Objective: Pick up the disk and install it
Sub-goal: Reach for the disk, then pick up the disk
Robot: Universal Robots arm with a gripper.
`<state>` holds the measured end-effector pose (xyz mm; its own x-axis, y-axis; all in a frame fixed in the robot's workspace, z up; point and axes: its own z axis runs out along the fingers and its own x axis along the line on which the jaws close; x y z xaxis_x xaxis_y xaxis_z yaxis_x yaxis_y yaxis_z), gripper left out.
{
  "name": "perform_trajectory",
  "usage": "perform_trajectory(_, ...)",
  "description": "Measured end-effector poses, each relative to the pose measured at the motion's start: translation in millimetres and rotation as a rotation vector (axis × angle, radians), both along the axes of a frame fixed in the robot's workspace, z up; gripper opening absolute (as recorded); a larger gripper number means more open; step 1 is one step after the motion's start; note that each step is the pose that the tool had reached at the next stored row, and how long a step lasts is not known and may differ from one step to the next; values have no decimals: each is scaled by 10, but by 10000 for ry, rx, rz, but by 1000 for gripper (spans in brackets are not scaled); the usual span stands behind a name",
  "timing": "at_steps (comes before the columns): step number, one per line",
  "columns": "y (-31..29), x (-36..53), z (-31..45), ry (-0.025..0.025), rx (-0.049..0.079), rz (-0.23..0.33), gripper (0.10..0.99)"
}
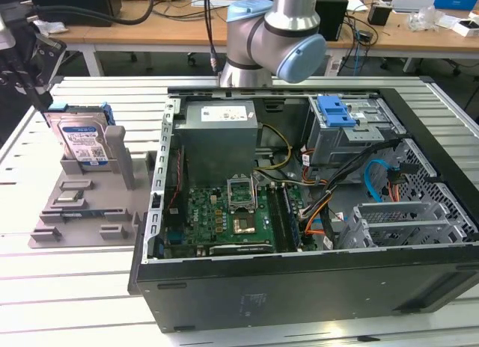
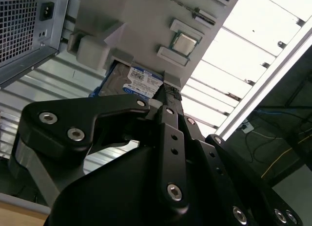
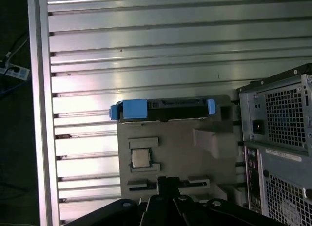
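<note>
The disk (image 1: 81, 137) is a silver drive with a blue-and-white label and blue side rails. It stands tilted in a slot of the grey holder (image 1: 82, 205), to the exterior view's left of the open computer case (image 1: 299, 287). My black gripper (image 1: 43, 100) hangs just above and to the exterior view's left of the disk, apart from it. In both wrist views the fingertips sit close together with nothing between them, at the gripper (image 2: 168, 92) (image 3: 168, 181). The disk's label (image 2: 142, 81) shows past the fingertips, and the disk (image 3: 165, 109) appears edge-on beyond them.
Inside the case are a grey power supply (image 1: 221, 137), a motherboard (image 1: 224, 212), a drive bay with a blue latch (image 1: 335, 111) and metal cages (image 1: 404, 220). The holder (image 3: 170, 138) also carries a processor chip (image 3: 140, 158). The ribbed aluminium table (image 1: 75, 287) surrounds everything.
</note>
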<state>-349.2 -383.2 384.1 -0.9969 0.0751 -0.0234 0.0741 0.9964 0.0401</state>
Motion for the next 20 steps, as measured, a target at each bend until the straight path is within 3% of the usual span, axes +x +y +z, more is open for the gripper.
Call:
perform_trajectory(6, 62, -94, -24, -5, -13, -1, 106)
perform_trajectory(20, 66, -103, -23, -3, -13, 170, 106)
